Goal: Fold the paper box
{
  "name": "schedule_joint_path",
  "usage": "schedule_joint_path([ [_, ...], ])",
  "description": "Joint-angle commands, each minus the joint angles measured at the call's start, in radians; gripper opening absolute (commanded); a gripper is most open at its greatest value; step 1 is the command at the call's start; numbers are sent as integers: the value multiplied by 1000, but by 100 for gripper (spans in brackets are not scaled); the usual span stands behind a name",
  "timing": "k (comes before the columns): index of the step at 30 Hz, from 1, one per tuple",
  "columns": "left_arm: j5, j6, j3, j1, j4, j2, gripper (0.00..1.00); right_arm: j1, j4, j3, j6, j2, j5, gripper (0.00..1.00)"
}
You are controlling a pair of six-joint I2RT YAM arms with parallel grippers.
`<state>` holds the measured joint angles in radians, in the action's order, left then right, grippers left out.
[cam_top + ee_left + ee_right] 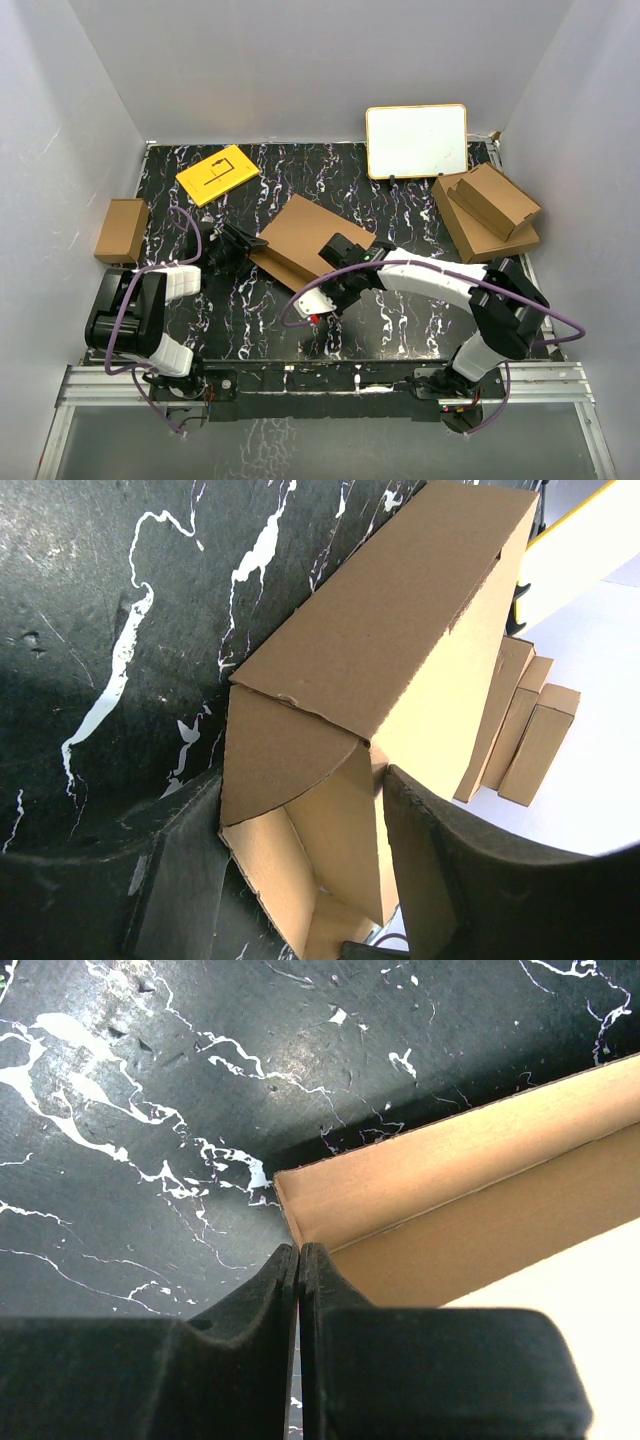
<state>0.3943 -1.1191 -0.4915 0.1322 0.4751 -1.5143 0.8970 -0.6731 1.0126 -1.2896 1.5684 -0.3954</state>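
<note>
— Start on the left. What is the left claw [302,776] doing?

— It stands half apart, straddling the near end of the paper box [312,228]. Both fingers [440,870] look pressed to the cardboard, so I take it as a hold on that end. The rounded side flap sits just inside the span.

— And where is the box itself?

— Mid-tabletop [400,320], between the two arms, lying askew, with one long panel raised as a wall and the end not yet tucked.

— The right claw [299,1252]?

— Pinched fully together with nothing seen between its tips, which sit at the corner of the box's low wall, touching it or just beside it. I can't tell which.

— What could go wrong?

— Three things, I'd judge. A push from those closed tips could skid the whole box across the slick tabletop if the left hold is weak. Thin corrugated board may buckle at the corner instead of creasing along the score. And the left squeeze could crush the end wall, leaving the flap to spring out.
</note>
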Motion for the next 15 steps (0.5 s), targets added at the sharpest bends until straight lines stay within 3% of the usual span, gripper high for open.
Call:
schedule_joint_path([
  [1,18,47,2,7,-89,-20,55,14,58,61,-31,33,-26,8],
  [15,20,50,1,6,-89,-28,55,32,37,110,-28,79,-34,8],
])
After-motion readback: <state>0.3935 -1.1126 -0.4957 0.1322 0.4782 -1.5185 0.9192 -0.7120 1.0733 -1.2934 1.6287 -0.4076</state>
